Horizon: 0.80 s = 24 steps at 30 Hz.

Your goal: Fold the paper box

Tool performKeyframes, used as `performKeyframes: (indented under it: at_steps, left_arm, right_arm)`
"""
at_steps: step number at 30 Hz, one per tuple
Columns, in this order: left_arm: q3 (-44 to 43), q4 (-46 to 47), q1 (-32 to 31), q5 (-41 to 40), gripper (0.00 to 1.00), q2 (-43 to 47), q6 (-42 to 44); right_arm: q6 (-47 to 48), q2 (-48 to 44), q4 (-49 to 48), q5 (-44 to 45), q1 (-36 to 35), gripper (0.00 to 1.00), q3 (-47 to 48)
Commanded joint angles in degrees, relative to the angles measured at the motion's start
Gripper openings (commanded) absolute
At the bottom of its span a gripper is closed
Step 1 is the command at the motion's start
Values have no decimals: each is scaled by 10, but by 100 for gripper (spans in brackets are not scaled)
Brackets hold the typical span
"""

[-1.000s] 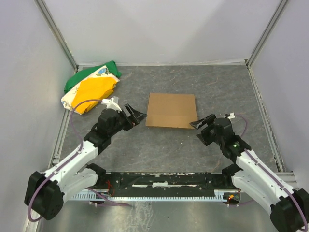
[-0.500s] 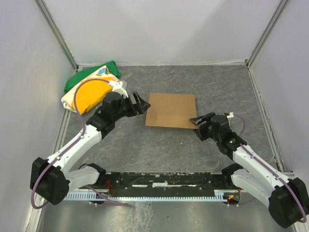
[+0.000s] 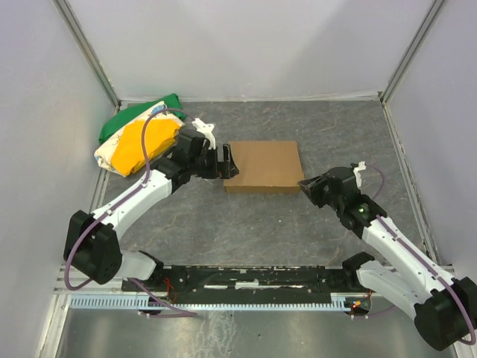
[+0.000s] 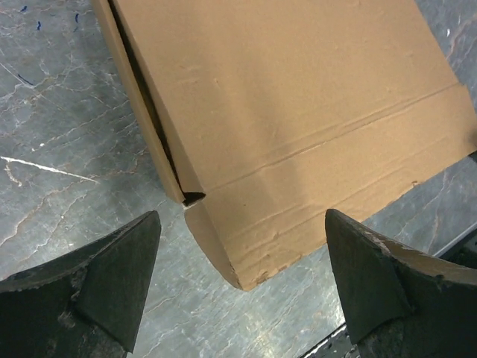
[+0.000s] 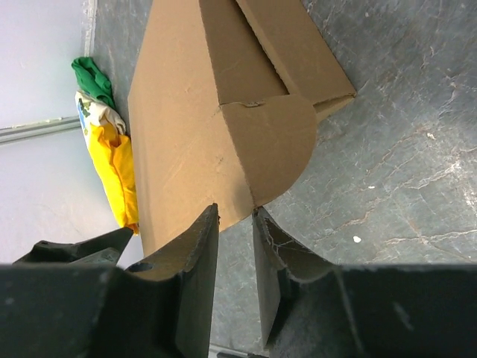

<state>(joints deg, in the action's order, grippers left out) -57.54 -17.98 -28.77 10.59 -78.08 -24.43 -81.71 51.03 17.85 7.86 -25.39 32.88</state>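
Note:
The paper box (image 3: 262, 164) is plain brown cardboard, lying flat in the middle of the table. My left gripper (image 3: 228, 162) is at its left edge, jaws wide open. In the left wrist view the box's rounded corner flap (image 4: 246, 239) sits between the spread fingers (image 4: 112, 276) without touching them. My right gripper (image 3: 308, 184) is at the box's near right corner. In the right wrist view its fingertips (image 5: 212, 216) touch the edge of the box (image 5: 194, 127) below a rounded flap (image 5: 272, 145). A narrow gap with bare table shows between the jaws.
A green, yellow and white cloth bundle (image 3: 138, 138) lies at the back left, just behind the left arm, also seen in the right wrist view (image 5: 112, 171). Grey walls enclose the table on three sides. A metal rail (image 3: 246, 280) runs along the near edge.
My left arm has swung forward and right to the box's left edge, its jaws a little wider. My right gripper's jaws have narrowed at the box's near right corner.

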Motion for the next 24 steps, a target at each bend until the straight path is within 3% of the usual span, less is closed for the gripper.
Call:
performKeyframes:
  at_steps: [1,6,24]
  left_arm:
    - [-74,-47,-4,13,97,-19,78]
    - [-125,-92,-4,-1,97,-57,107]
    - [-115,-110,-17,40,93,-105,123]
  right_arm:
    - [33,-8,41,29,-1,33,33]
    - [31,8,28,20,0,33,29]
    - [39,34,16,-3,-1,33,34]
